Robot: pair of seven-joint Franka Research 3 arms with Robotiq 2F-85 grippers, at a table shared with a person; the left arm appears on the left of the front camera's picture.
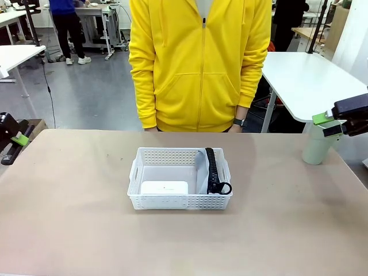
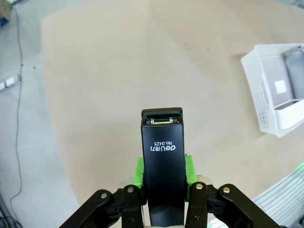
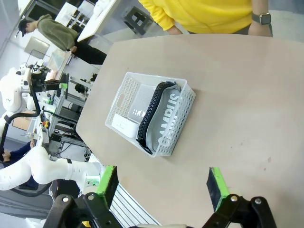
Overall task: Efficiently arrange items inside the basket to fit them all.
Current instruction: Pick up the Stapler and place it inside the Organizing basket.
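Beige bench [image 1: 69, 218] in the front view, with the white basket [image 1: 178, 202] at its middle. The box [image 1: 165, 188] lies flat on the basket floor at the near left. The pouch [image 1: 201, 168] stands on edge along the right wall, zipper up and loop at the near end. The cup [image 1: 315, 148] stands on the bench at the far right, outside the basket and well apart from it. The right jaws hover just in front of the cup's top, their 2 green pads [image 1: 322, 118] apart with nothing between them. At the left edge the left jaws sit above the bench, and this view is too small to tell their grip. A person in a yellow hoodie [image 1: 198, 63] stands at the far side, arms down.

In the left wrist view the left jaws are clamped on the black stapler [image 2: 162, 156]. Its body runs straight out between the 2 pads [image 2: 138, 170], white print on top and the metal end pointing away. It hangs over bare bench, with the basket well apart at the right edge of the picture.

In the right wrist view the right jaws stand wide open and empty, 1 pad [image 3: 108, 180] on each side. Beyond them the basket sits on the bench, the pouch along 1 short wall and the box at the nearer end beside it. The person's hoodie and a wristwatch [image 3: 261, 18] show at the top.
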